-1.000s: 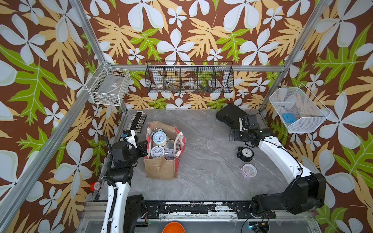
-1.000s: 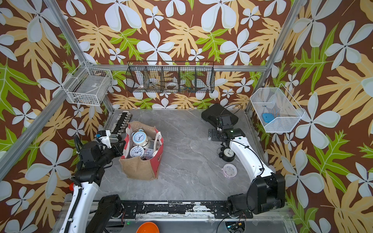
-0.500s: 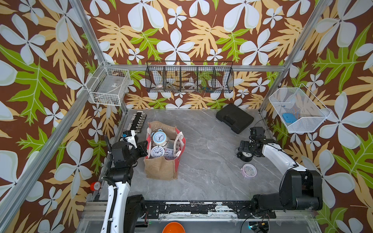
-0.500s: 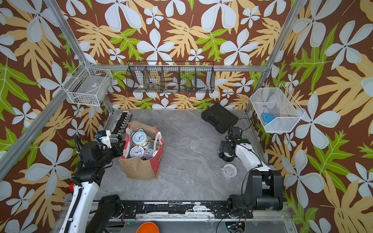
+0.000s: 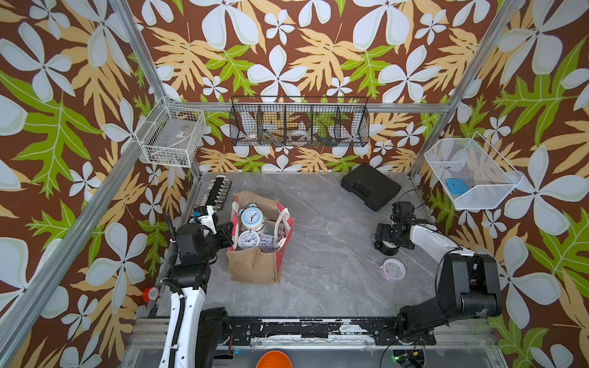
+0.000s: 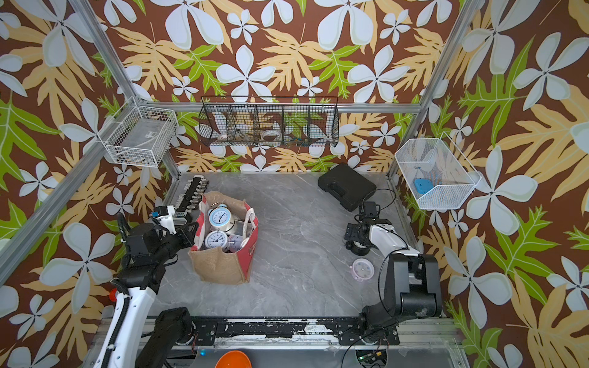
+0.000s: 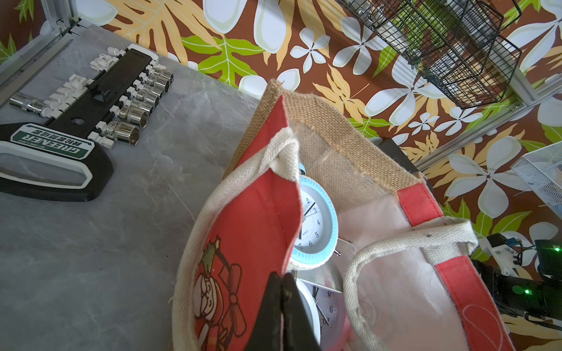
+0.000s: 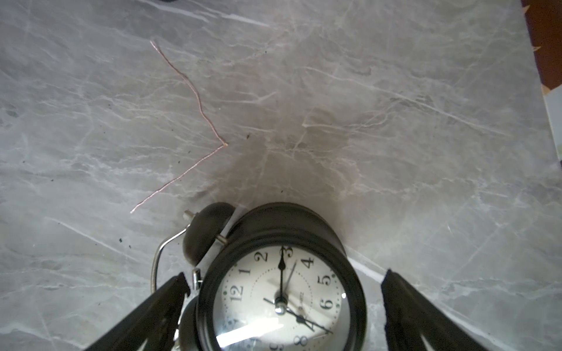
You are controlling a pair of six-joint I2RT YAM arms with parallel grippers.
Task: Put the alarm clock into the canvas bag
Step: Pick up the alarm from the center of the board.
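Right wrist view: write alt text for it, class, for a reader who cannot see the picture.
A black clock with a white dial faces the camera, flanked by the spread fingers of the open right pincer. It sits on a grey marbled table, where a thin bent wire lies beyond it.

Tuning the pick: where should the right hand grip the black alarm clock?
Round case, across its width, from above the dial: the black alarm clock lies face up, right hand open astride it. Bells and wire handle jut from one side; avoid them.
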